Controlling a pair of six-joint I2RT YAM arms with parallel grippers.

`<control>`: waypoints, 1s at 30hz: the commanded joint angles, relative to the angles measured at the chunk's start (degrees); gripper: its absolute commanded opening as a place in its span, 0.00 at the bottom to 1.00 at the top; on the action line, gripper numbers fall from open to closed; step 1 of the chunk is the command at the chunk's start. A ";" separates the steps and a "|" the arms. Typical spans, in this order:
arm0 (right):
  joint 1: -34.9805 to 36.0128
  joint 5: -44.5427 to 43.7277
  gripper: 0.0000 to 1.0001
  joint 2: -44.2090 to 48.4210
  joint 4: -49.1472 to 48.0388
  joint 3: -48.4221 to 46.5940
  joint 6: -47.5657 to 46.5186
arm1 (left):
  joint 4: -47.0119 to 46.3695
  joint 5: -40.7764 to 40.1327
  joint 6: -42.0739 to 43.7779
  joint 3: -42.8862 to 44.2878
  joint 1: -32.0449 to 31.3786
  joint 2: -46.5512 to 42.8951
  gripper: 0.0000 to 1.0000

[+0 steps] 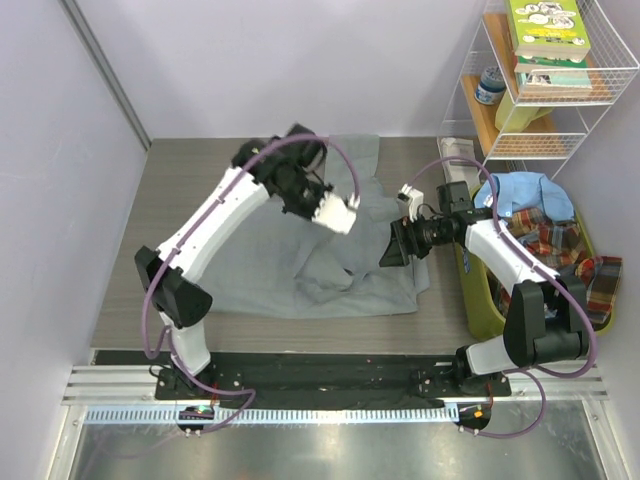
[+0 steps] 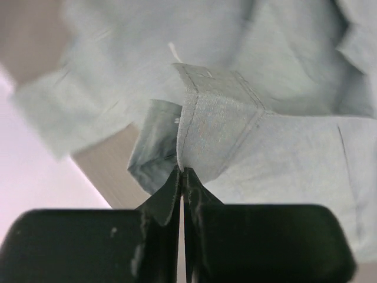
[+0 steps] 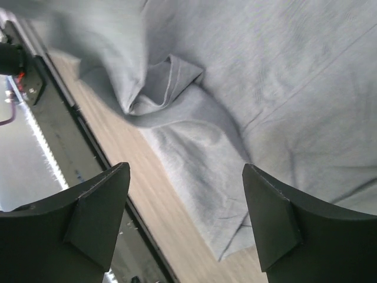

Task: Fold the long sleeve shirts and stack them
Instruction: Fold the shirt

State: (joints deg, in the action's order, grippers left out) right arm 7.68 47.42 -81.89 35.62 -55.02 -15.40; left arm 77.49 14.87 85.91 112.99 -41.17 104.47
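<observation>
progress early: grey shirt (image 1: 290, 275) lies rumpled at centre, no clean fold, nothing stacked. my left pincer (image 2: 181, 177) is clamped on its stitched, doubled edge; soft matte weave. my right pincer (image 3: 185, 177) gapes empty above it. blue shirt (image 1: 525, 195) and plaid shirt (image 1: 555, 240) wait heaped at 3 o'clock.

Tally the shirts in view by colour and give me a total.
grey shirt: 1
light blue shirt: 1
red-green plaid shirt: 1
Total: 3
</observation>
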 commanded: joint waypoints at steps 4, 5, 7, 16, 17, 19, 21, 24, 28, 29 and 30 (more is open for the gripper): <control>-0.21 -4.44 0.84 -2.74 -1.87 -3.86 -3.67 | -2.59 9.83 -44.39 12.52 10.74 -0.84 0.00; -0.30 -4.88 0.84 -3.01 -1.87 -3.60 -3.94 | -5.74 8.26 -52.08 11.91 11.37 -1.28 0.00; -0.30 -5.40 0.84 -3.54 -2.04 -3.34 -4.72 | -14.18 5.10 -59.15 8.49 12.33 -2.95 0.00; -0.21 -8.66 0.82 -5.12 -4.41 -1.84 -3.85 | -25.54 -26.28 -91.51 3.55 15.24 -1.99 0.00; -0.04 -8.66 0.81 -5.21 -4.59 -1.58 -3.76 | -25.72 -28.65 -93.53 4.08 15.59 -1.64 0.00; 0.31 -9.01 0.80 -5.83 -4.85 -1.49 -3.67 | -25.73 -33.91 -98.11 6.27 16.47 -0.24 0.00; 0.84 -9.18 0.79 -6.26 -5.03 -1.40 -3.50 | -25.20 -38.49 -100.75 8.90 16.56 1.17 0.00; 1.72 -9.36 0.77 -6.62 -5.56 -0.88 -3.23 | -23.80 -46.14 -106.11 10.58 16.56 3.11 0.00; 2.42 -10.42 0.74 -7.40 -6.35 -0.61 -2.97 | -23.09 -49.24 -109.37 8.75 16.56 4.25 0.00; 2.69 -10.94 0.72 -7.67 -6.52 -0.70 -2.80 | -23.26 -48.72 -109.46 7.09 16.47 4.34 0.00; 2.86 -11.21 0.71 -7.93 -6.61 -0.78 -2.80 | -23.87 -48.54 -109.55 6.29 16.47 4.34 0.00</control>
State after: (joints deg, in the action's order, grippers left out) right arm 9.67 37.65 -89.06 31.29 -55.66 -18.46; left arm 55.81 -28.32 -18.20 121.10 -24.47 108.20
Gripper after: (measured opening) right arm 0.729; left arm 0.003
